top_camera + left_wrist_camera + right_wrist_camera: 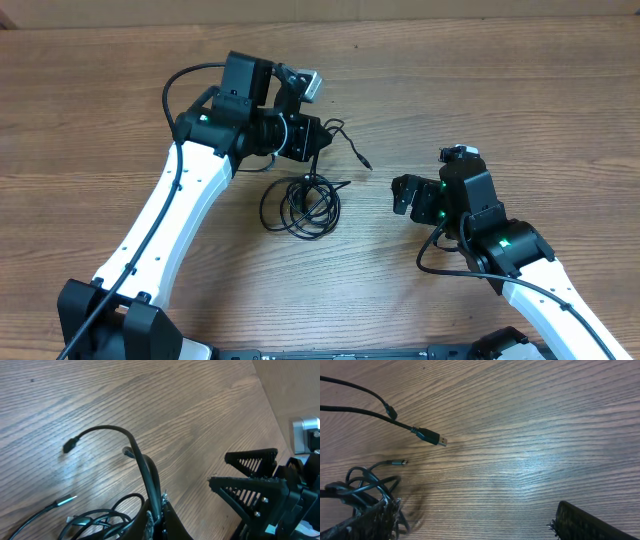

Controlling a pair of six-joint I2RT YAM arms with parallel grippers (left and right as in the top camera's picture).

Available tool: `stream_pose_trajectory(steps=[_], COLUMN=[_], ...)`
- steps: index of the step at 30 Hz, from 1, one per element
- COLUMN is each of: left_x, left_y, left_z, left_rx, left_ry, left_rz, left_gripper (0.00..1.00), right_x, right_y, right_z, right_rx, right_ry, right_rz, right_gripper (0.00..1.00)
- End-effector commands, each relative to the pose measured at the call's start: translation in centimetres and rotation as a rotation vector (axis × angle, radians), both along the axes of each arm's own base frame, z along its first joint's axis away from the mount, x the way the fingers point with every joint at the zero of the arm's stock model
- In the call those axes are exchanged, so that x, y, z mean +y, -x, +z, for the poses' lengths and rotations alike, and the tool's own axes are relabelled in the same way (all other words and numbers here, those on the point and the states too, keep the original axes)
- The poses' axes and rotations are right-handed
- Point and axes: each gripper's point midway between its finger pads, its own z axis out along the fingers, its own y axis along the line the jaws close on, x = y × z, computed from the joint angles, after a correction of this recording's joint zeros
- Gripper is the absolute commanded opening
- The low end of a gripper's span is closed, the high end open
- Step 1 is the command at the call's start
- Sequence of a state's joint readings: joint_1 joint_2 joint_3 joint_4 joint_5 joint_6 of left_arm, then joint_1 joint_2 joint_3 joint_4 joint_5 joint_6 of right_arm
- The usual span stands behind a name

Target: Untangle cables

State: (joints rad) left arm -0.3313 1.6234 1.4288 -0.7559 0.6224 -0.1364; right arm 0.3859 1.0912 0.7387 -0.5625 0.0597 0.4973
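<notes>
The thin black cables (300, 205) hang in a loose tangled coil over the middle of the brown wooden table (500, 90). One free end with a small plug (365, 162) trails off at about 2 o'clock from the coil.

The black left gripper (312, 148) sits at 12 o'clock of the coil. It is clenched on a strand, which rises from the closed jaws in the left wrist view. How many strands are pinched cannot be made out, because the gripper body hides the contact from above.

The black right gripper (405, 195) is at 3 o'clock, apart from the coil, spread wide and holding nothing. In the right wrist view its fingers (590, 522) are cut off by the lower edge. That view also shows a silver-tipped USB plug (432, 437) hanging in the air at 10 o'clock. The coil is partly hidden behind the left-hand finger.
</notes>
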Motion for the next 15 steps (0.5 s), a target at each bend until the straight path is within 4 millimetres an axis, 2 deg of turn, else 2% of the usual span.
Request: stream_pose_trajectory(steps=[1, 7, 10, 14, 15], left_x=[-1.2, -1.9, -0.2, 4.1, 4.4], left_y=[0.9, 1.4, 0.0, -1.7, -1.7], left_z=[1.5, 2.0, 0.9, -1.5, -1.6], left_rx=[0.003, 0.109, 0.131, 0.133, 0.129], left_ry=[0.031, 0.092, 0.022, -0.170, -0.184], left_rz=[-0.007, 0.051, 0.197, 0.459, 0.470], left_gripper=[0.04, 0.04, 0.04, 0.04, 0.04], right_x=[0.1, 0.1, 0.1, 0.1, 0.1], right_y=[-0.2, -0.2, -0.2, -0.2, -0.2], right_z=[0.4, 0.4, 0.4, 0.4, 0.4], right_rx=[-0.011, -0.011, -0.011, -0.011, -0.011], right_ry=[-0.006, -0.006, -0.006, -0.006, -0.006], right_rz=[-0.001, -0.001, -0.001, 0.000, -0.001], right_gripper=[1.00, 1.00, 1.00, 1.00, 1.00])
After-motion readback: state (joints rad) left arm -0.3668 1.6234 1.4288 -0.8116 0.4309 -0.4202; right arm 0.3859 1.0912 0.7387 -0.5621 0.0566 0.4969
